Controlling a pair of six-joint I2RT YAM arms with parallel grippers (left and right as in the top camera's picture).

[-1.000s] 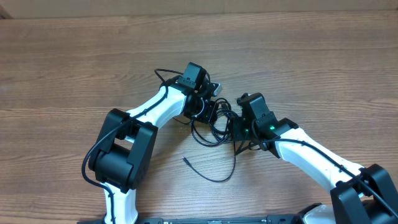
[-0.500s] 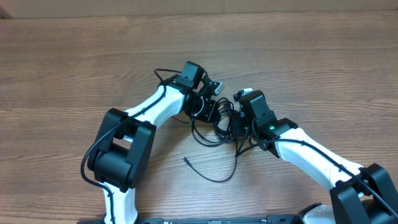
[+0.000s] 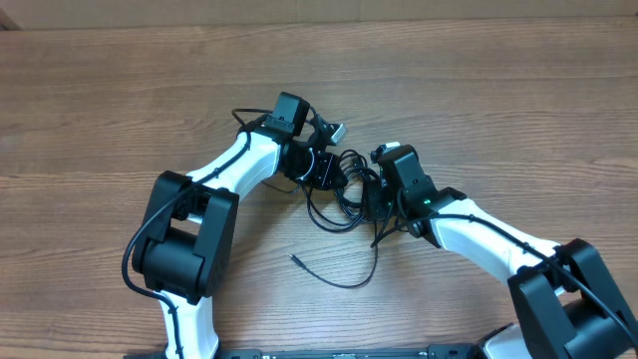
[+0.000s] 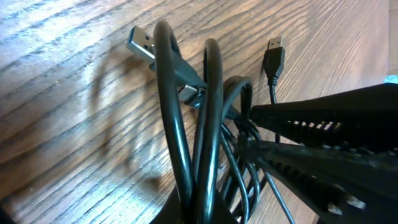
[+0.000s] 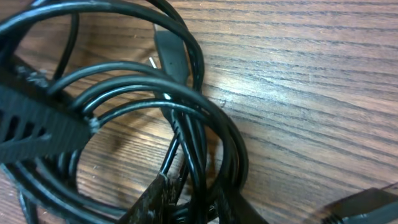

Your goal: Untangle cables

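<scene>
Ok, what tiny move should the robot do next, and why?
Probably pull the left jaws gently away from the right jaws. The left ones are pinched on strands of the cables, the right ones sit in the same bundle, and the loops lie piled together, so a small tug might loosen them.

L arm rises from its base by the table's near edge. Elbow bent, forearm angled up-right twd the table's middle, wrist tipped down. L gripper: fingers pressed together, pinching thin strands of the cables. R arm comes in from the near-right corner, forearm running up-left, wrist low. R gripper: fingers part-way apart w/ strands between; real grip or not, can't tell. Both grippers sit close together, tips facing each other.
</scene>
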